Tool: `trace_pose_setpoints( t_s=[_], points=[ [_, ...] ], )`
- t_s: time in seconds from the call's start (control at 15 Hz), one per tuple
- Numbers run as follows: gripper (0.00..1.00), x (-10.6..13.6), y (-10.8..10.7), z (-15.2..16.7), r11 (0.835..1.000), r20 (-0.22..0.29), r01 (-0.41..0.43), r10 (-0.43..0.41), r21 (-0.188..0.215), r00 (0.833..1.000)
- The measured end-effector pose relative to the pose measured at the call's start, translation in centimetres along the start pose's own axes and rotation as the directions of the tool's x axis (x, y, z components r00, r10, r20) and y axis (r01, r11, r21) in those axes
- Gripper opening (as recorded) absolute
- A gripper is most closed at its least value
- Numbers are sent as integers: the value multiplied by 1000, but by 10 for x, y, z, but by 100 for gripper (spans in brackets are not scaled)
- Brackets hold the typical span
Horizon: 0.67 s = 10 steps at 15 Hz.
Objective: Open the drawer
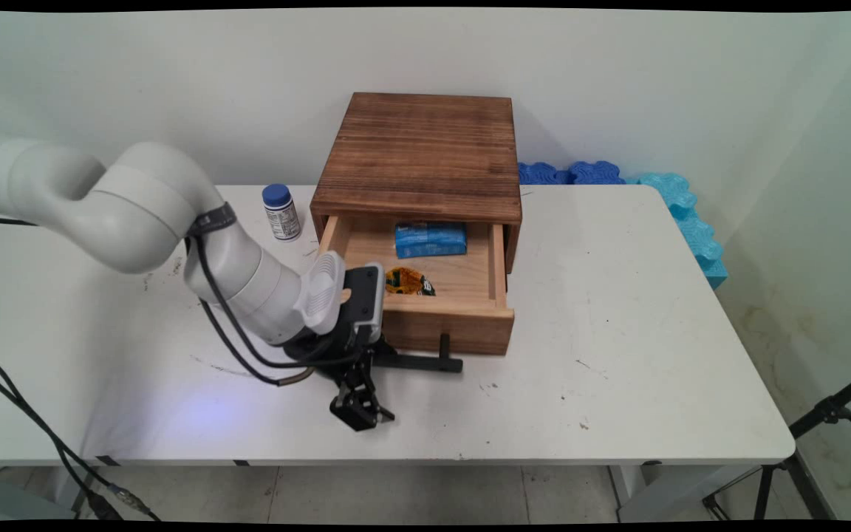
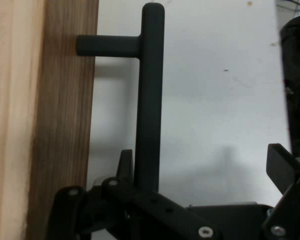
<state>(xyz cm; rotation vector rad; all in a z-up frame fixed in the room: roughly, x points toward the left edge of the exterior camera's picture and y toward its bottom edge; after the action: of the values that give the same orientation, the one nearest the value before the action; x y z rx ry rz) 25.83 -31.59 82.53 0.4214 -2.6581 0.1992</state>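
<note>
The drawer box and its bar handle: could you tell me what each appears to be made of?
The drawer box looks like wood: dark-stained top with clear grain lines, paler unstained drawer. The bar handle looks like matte black metal or possibly plastic, smooth and round with a dull sheen. My gripper sits beside it.

White table point(image 1: 617, 310): wooden drawer box point(image 1: 418, 177) at back centre, blue-capped bottle point(image 1: 281, 212) left of it.
</note>
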Motion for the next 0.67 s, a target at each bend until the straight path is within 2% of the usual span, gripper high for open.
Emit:
trace_pose_setpoints(
  t_s=[0.67],
  points=[
    [100, -5, 32, -9, 999, -7, 0, -1, -37, 1000]
  ],
)
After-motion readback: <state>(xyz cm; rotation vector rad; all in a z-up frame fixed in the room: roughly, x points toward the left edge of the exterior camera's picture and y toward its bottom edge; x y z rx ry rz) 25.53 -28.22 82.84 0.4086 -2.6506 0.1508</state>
